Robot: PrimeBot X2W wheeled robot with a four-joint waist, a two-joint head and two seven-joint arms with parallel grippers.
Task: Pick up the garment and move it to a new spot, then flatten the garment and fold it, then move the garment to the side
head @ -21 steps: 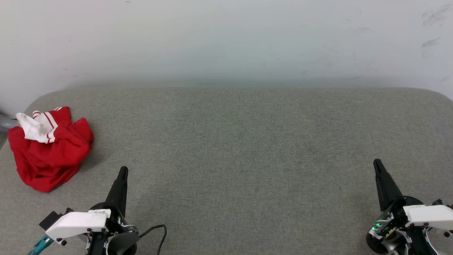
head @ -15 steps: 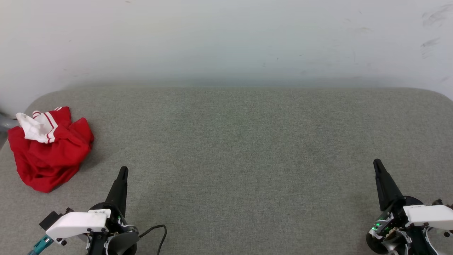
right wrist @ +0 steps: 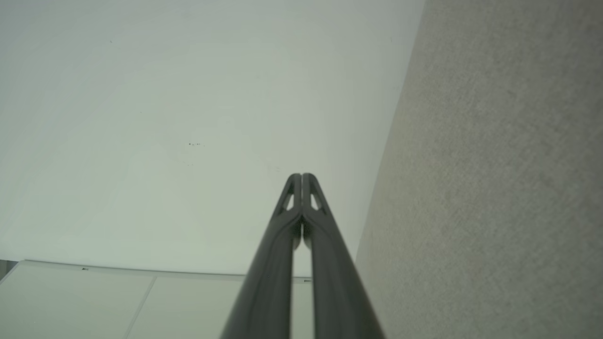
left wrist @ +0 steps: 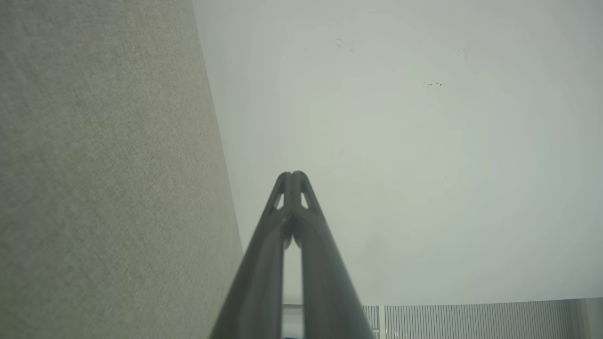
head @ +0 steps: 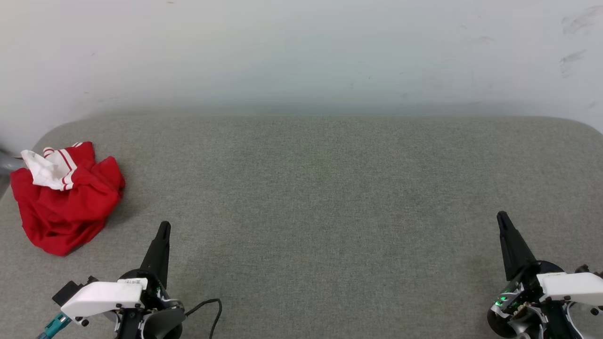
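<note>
The garment (head: 66, 207), a crumpled bright red soft-fabric T-shirt with a white, red-striped sleeve on top, lies on the grey woven padded surface (head: 306, 188) ahead and to the left of the left gripper (head: 163, 227), far from the right gripper (head: 501, 217); both grippers' dark fingers are pressed together, holding nothing.

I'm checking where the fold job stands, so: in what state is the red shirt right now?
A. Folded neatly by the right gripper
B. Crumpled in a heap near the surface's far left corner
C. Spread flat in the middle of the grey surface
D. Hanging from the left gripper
B: the garment lies bunched up near the far left corner of the grey surface, apart from the shut left gripper.
</note>
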